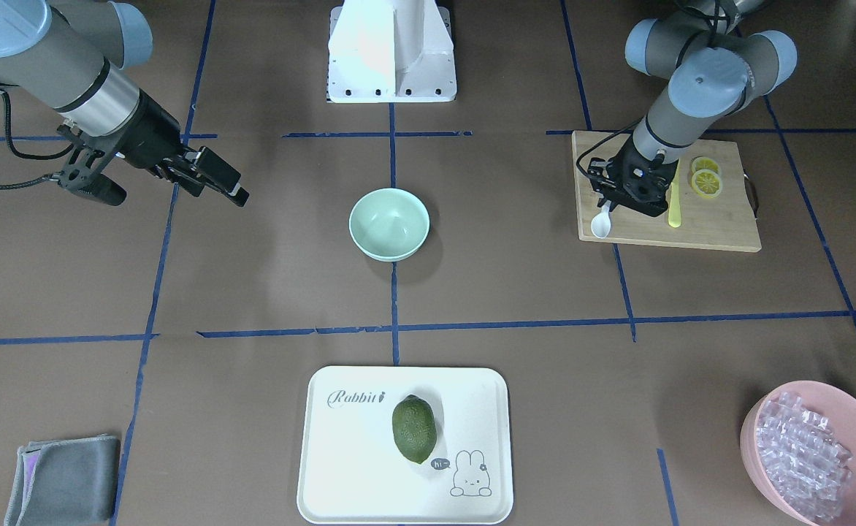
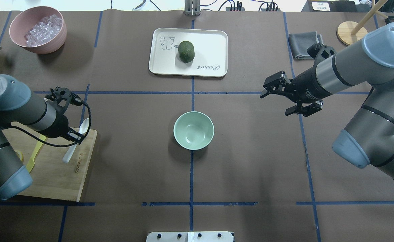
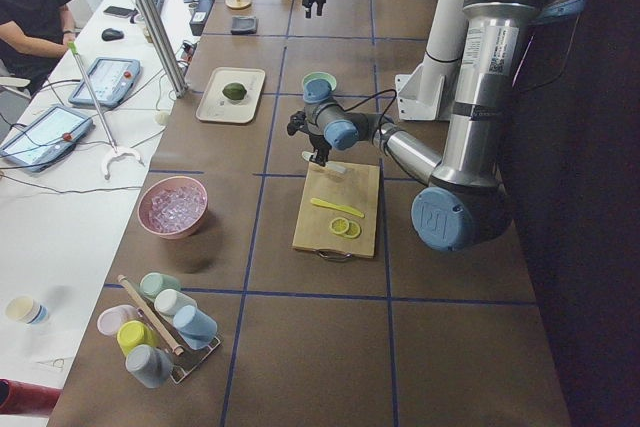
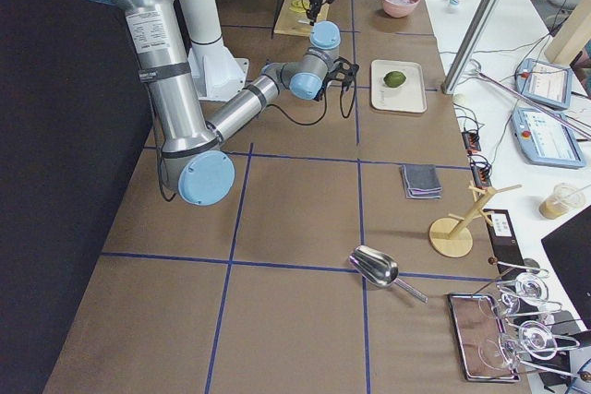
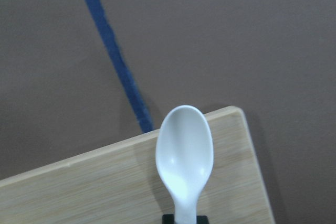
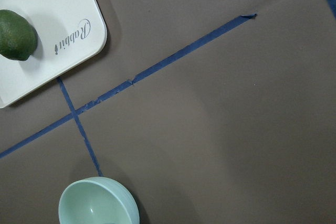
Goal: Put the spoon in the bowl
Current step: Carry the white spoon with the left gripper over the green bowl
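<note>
Well left of the mint-green bowl point(image 2: 193, 130), our left gripper point(image 2: 77, 136) clamps the white spoon point(image 2: 85, 125) above the cutting board point(image 2: 59, 174); right of the bowl, our right gripper point(image 2: 275, 104) gapes.

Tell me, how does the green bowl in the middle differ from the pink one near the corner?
The green bowl is smaller; the pink bowl is clearly wider. The green bowl is empty, while the pink bowl is filled with clear cubes. The green bowl sits mid-table, the pink bowl near a table corner. Both are round, plain and upright.
</note>
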{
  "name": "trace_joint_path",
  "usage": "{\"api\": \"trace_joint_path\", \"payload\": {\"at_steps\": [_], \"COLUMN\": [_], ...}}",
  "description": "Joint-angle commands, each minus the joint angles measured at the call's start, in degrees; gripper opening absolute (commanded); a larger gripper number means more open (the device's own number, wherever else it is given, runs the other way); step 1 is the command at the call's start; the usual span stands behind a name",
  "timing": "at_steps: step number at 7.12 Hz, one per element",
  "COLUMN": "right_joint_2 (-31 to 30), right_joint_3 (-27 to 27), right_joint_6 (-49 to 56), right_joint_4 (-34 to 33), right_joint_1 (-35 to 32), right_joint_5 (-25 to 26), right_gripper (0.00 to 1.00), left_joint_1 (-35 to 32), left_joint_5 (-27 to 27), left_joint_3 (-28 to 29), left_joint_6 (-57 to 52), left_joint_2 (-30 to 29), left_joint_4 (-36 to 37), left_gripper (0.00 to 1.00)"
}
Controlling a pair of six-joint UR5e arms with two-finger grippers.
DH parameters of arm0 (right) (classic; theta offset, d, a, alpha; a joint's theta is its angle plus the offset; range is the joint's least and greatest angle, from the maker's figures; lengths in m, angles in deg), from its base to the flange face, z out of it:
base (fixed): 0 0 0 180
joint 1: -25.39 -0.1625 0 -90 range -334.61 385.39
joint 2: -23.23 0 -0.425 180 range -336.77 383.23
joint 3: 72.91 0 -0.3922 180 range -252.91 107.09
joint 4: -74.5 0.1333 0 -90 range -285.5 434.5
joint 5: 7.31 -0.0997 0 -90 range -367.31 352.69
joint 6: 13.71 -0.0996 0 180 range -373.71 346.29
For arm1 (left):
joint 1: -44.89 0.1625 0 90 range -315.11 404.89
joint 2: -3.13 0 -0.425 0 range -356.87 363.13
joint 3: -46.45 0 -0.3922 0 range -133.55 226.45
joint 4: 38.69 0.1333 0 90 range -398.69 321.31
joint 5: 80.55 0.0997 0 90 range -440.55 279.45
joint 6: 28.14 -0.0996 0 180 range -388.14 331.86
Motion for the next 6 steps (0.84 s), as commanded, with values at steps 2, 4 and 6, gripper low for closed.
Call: {"api": "trace_joint_path", "payload": {"at_steps": [2,4,6], "right_joint_2": [-3.5,-4.2,-4.3], "right_joint_3": [-1.0,-1.0,-0.9], "right_joint_6": [2.2,2.5,2.5], "right_joint_4": [0.0,0.0,0.0], "right_joint_1": [-3.5,-4.0,-3.8], "right_joint_5": [-0.2,0.0,0.1], "right_gripper": [0.99,0.99,0.99], "left_joint_1": [3.0,6.3,8.5], "left_joint_5": [-1.3,-1.3,-1.3], "left_joint_3": [-1.2,8.2,16.7], "left_joint_6": [0.2,8.6,13.7], "left_joint_2": [-18.7,-29.5,-37.2], "left_joint_4": [21.2,21.0,20.5], "left_gripper": [0.0,0.0,0.01]}}
